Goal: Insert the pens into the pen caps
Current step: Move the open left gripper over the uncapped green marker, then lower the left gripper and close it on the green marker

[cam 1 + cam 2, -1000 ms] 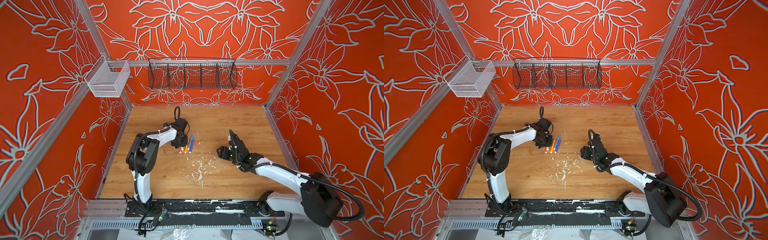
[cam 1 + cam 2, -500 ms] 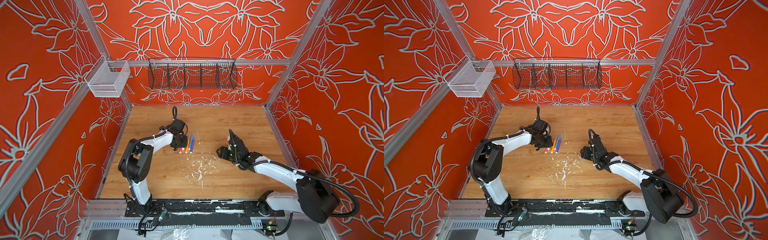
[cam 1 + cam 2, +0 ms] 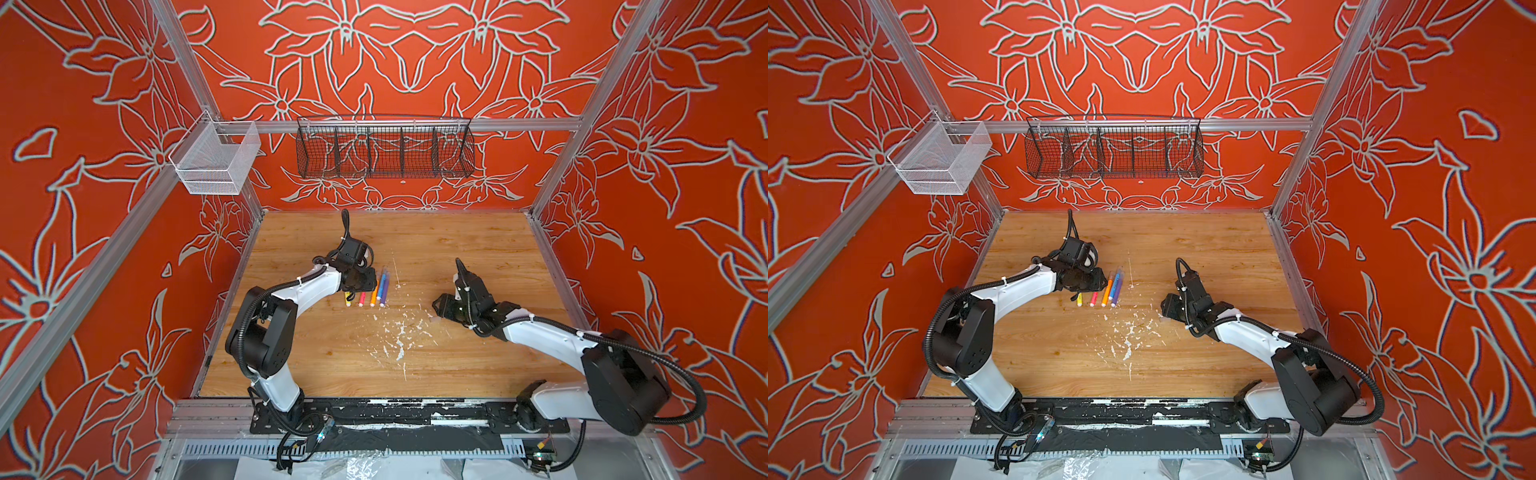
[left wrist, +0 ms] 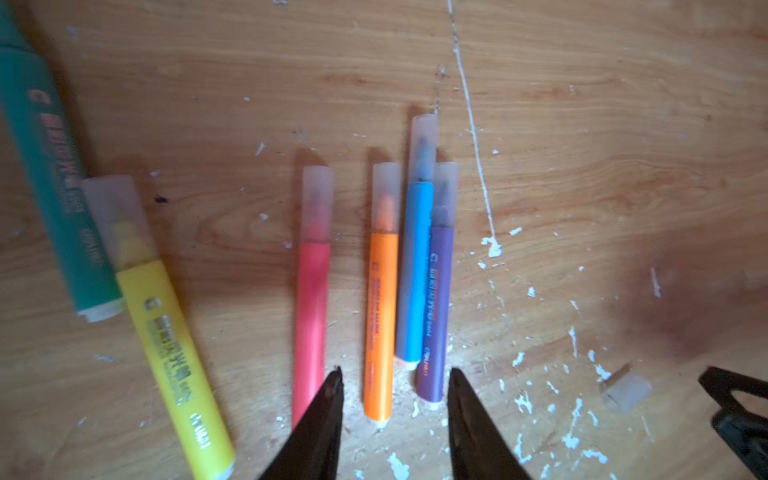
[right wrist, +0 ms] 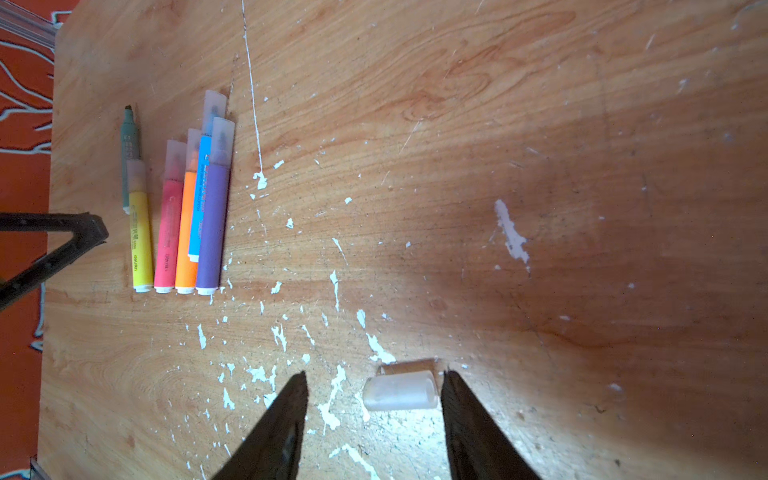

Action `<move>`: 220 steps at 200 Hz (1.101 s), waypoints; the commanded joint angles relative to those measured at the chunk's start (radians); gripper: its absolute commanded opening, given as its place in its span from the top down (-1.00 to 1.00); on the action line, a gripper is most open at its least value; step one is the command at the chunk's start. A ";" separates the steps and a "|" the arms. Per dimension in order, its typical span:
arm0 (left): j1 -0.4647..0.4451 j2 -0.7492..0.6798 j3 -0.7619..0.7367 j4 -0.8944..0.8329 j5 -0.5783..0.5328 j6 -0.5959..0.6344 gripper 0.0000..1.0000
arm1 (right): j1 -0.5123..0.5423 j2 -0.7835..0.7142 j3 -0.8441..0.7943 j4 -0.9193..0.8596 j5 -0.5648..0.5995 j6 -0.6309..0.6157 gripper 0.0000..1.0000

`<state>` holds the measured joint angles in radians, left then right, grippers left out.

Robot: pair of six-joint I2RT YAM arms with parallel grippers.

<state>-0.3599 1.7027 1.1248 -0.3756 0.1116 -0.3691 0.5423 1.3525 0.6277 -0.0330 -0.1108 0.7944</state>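
Loose cap (image 5: 401, 390), 4 o'clock of pens (image 5: 212, 216): likely light, slick, rolls; pinch midway. Jaws parted: right gripper (image 5: 374, 373) astride it, left gripper (image 4: 395, 370) empty.

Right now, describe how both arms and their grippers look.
Both arms share a build: white links, left arm and right arm, between bulky black joint housings. Black corrugated cables loop alongside each. The left gripper and right gripper have slim, black, pointed fingers.

The left arm's elbow (image 3: 266, 332) swung outward and sank; the left tool (image 4: 395, 374) widened slightly by the pens (image 4: 380, 316); the right tool (image 5: 376, 374) narrowed around the cap (image 5: 401, 390).
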 commanded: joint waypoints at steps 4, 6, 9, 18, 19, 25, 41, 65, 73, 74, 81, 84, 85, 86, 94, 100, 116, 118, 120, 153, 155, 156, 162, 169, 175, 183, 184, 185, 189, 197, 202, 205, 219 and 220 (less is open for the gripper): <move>0.005 -0.011 0.024 -0.081 -0.187 -0.032 0.20 | -0.010 0.015 0.034 0.010 -0.023 0.020 -0.05; 0.005 -0.012 0.024 -0.081 -0.196 -0.033 0.20 | -0.011 0.015 0.035 0.010 -0.023 0.020 -0.05; 0.006 -0.015 0.024 -0.083 -0.210 -0.035 0.20 | -0.010 0.017 0.036 0.010 -0.025 0.019 -0.05; 0.010 -0.019 0.023 -0.085 -0.245 -0.036 0.21 | -0.011 0.018 0.036 0.010 -0.029 0.020 -0.04; 0.010 -0.019 0.023 -0.085 -0.248 -0.036 0.21 | -0.010 0.018 0.036 0.010 -0.029 0.020 -0.04; 0.014 -0.019 0.024 -0.085 -0.267 -0.032 0.20 | -0.010 0.017 0.037 0.011 -0.031 0.019 -0.04; 0.034 -0.008 0.031 -0.090 -0.314 -0.032 0.21 | -0.011 0.020 0.037 0.014 -0.038 0.020 -0.03; 0.085 0.035 0.064 -0.119 -0.323 -0.028 0.33 | -0.012 0.021 0.038 0.015 -0.046 0.017 -0.02; 0.100 0.051 0.077 -0.130 -0.330 -0.028 0.35 | -0.012 0.022 0.037 0.017 -0.050 0.017 -0.01; 0.101 0.052 0.077 -0.131 -0.331 -0.028 0.35 | -0.012 0.022 0.037 0.016 -0.050 0.017 -0.01; 0.113 0.062 0.086 -0.134 -0.334 -0.026 0.35 | -0.012 0.022 0.037 0.018 -0.053 0.017 -0.01; 0.118 0.070 0.088 -0.135 -0.332 -0.024 0.35 | -0.012 0.022 0.037 0.018 -0.053 0.018 -0.01; 0.120 0.072 0.090 -0.135 -0.331 -0.023 0.35 | -0.012 0.022 0.037 0.018 -0.053 0.017 -0.01; 0.121 0.073 0.092 -0.135 -0.330 -0.022 0.35 | -0.012 0.023 0.036 0.018 -0.054 0.017 -0.01; 0.133 0.085 0.100 -0.138 -0.324 -0.015 0.36 | -0.013 0.024 0.037 0.019 -0.059 0.020 -0.01; 0.140 0.097 0.108 -0.143 -0.322 -0.012 0.36 | -0.012 0.027 0.036 0.021 -0.061 0.019 0.00; 0.145 0.125 0.130 -0.159 -0.325 -0.001 0.36 | -0.012 0.034 0.038 0.025 -0.070 0.021 0.01; 0.145 0.129 0.133 -0.162 -0.327 0.000 0.36 | -0.012 0.034 0.039 0.025 -0.071 0.021 0.01; 0.145 0.132 0.136 -0.165 -0.329 0.002 0.36 | -0.012 0.035 0.038 0.025 -0.072 0.022 0.01; 0.150 0.182 0.173 -0.186 -0.300 0.012 0.37 | -0.012 0.055 0.044 0.028 -0.088 0.024 0.03; 0.150 0.184 0.176 -0.189 -0.299 0.013 0.37 | -0.012 0.057 0.046 0.028 -0.090 0.023 0.03; 0.151 0.187 0.178 -0.190 -0.298 0.013 0.37 | -0.012 0.058 0.047 0.028 -0.090 0.023 0.03; 0.152 0.198 0.187 -0.197 -0.291 0.015 0.37 | -0.012 0.061 0.047 0.028 -0.092 0.024 0.04; 0.153 0.209 0.198 -0.206 -0.283 0.015 0.37 | -0.012 0.065 0.049 0.028 -0.096 0.025 0.04; 0.154 0.217 0.205 -0.211 -0.277 0.015 0.38 | -0.012 0.069 0.051 0.028 -0.098 0.024 0.05; 0.157 0.230 0.212 -0.215 -0.262 0.014 0.37 | -0.012 0.073 0.053 0.028 -0.101 0.024 0.05; 0.157 0.231 0.212 -0.216 -0.261 0.014 0.37 | -0.012 0.074 0.053 0.028 -0.101 0.024 0.05; 0.157 0.232 0.213 -0.217 -0.258 0.014 0.37 | -0.012 0.075 0.053 0.028 -0.102 0.024 0.05; 0.159 0.238 0.216 -0.217 -0.250 0.013 0.37 | -0.012 0.077 0.054 0.028 -0.102 0.024 0.06; 0.160 0.250 0.224 -0.223 -0.236 0.010 0.37 | -0.012 0.081 0.056 0.028 -0.105 0.023 0.06; 0.163 0.259 0.231 -0.229 -0.229 0.010 0.38 | -0.012 0.083 0.058 0.028 -0.107 0.022 0.06; 0.163 0.264 0.236 -0.234 -0.225 0.009 0.37 | -0.012 0.084 0.058 0.028 -0.108 0.023 0.06; 0.171 0.291 0.257 -0.256 -0.215 0.002 0.38 | -0.012 0.089 0.059 0.028 -0.113 0.024 0.07; 0.172 0.292 0.259 -0.258 -0.215 0.001 0.38 | -0.012 0.089 0.059 0.028 -0.113 0.025 0.07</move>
<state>-0.2039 1.9491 1.3464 -0.5663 -0.1394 -0.3599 0.5358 1.4288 0.6609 -0.0097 -0.2031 0.8005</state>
